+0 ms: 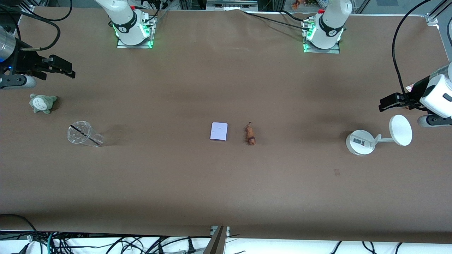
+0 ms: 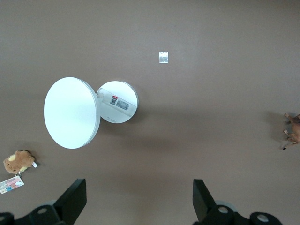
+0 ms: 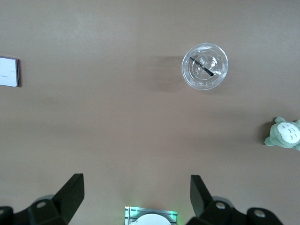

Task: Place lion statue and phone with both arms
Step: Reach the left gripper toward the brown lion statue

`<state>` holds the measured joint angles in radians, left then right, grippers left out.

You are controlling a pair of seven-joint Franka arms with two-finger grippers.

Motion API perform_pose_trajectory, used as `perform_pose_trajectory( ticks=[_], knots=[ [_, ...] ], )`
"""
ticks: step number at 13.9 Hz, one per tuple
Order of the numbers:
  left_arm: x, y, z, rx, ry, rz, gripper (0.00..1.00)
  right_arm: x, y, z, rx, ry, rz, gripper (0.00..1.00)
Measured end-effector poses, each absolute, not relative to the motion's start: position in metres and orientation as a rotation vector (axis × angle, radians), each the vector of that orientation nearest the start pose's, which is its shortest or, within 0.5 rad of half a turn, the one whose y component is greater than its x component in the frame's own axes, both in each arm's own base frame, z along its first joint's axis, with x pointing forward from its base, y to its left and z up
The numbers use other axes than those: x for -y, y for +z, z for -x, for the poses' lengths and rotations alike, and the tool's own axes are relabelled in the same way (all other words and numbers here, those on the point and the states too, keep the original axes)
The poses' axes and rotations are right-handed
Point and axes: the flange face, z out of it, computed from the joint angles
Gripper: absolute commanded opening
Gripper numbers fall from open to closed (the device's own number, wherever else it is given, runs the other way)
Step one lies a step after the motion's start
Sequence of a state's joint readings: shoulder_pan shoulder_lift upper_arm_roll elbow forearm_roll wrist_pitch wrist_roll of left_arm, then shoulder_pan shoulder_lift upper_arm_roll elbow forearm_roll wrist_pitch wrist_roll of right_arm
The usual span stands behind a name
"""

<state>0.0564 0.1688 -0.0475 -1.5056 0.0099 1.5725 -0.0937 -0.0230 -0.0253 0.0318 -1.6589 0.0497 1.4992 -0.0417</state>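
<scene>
The phone (image 1: 219,131), a flat pale lavender rectangle, lies at the table's middle. The lion statue (image 1: 250,134), a tiny orange-brown figurine, lies beside it toward the left arm's end. My left gripper (image 1: 385,103) is open and empty, up in the air at the left arm's end, above the white stand (image 1: 360,141). My right gripper (image 1: 69,70) is open and empty, up in the air at the right arm's end, above the grey-green plush (image 1: 42,103). The lion's edge shows in the left wrist view (image 2: 293,132). The phone's edge shows in the right wrist view (image 3: 9,71).
A clear plastic cup (image 1: 84,134) with a dark straw lies toward the right arm's end. A rounder brown plush with a card tag (image 2: 18,161) lies near the stand's disc (image 2: 71,112). A small silver tape patch (image 2: 163,57) is on the cloth.
</scene>
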Motion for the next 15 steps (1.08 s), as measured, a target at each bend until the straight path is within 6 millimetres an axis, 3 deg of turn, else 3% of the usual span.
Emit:
perform_pose_trajectory(
  ticks=[9, 15],
  knots=[
    [-0.008, 0.558, -0.601, 0.157, 0.159, 3.128, 1.00, -0.012, 0.591, -0.536, 0.084, 0.207, 3.083, 1.00],
    [0.008, 0.553, -0.603, 0.129, 0.176, 3.153, 1.00, -0.013, 0.583, -0.540, 0.086, 0.229, 3.085, 1.00]
  ],
)
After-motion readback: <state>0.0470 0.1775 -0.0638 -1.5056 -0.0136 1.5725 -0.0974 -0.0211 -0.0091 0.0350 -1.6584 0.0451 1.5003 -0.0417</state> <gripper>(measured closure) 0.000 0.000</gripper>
